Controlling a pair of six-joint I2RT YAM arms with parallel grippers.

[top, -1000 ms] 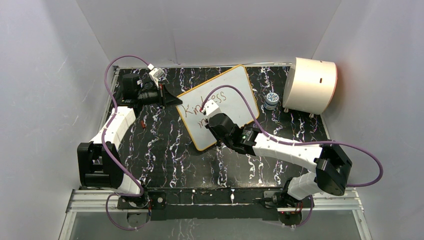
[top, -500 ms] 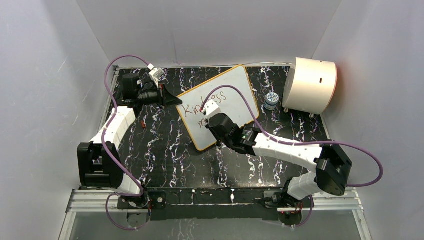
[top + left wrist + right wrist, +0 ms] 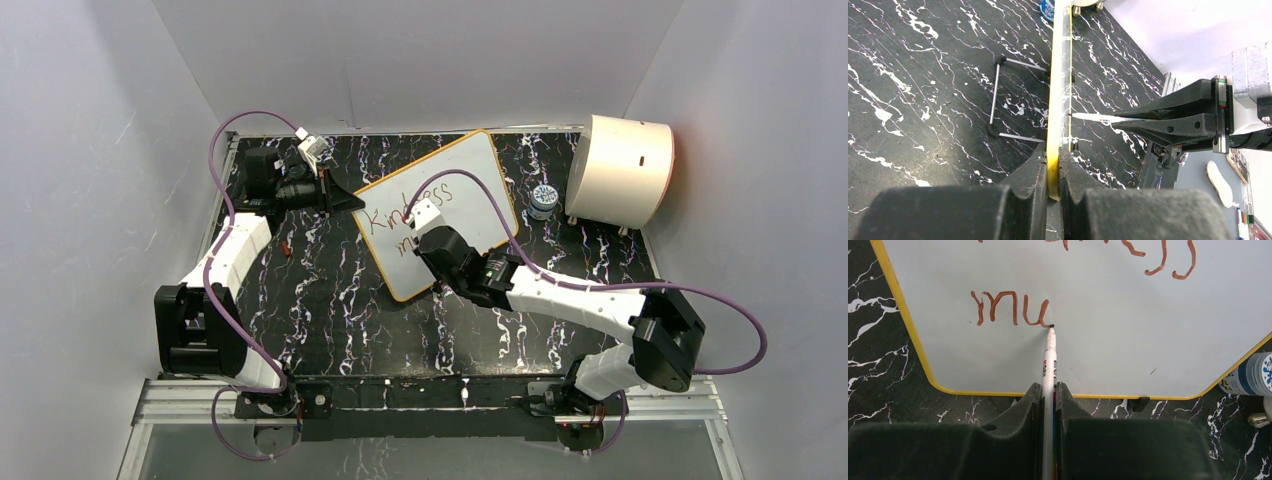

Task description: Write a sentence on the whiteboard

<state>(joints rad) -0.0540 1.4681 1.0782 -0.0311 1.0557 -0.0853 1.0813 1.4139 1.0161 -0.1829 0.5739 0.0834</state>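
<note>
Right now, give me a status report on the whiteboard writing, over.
Left gripper shut on whiteboard rim. Right gripper shut on marker, tip on board. The sentence has reached "mu" on its second line. Nothing in the marker's path.

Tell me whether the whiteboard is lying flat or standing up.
Standing up: seen edge-on, the whiteboard is propped on a wire stand, with the left gripper shut on its rim.

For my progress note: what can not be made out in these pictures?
- Top view: the right arm covers the second line of the sentence.
- Right wrist view: the upper edge cuts off the first line.
- Left wrist view: the whiteboard is seen edge-on, its writing face hidden.
- The bottle: label too small.
</note>
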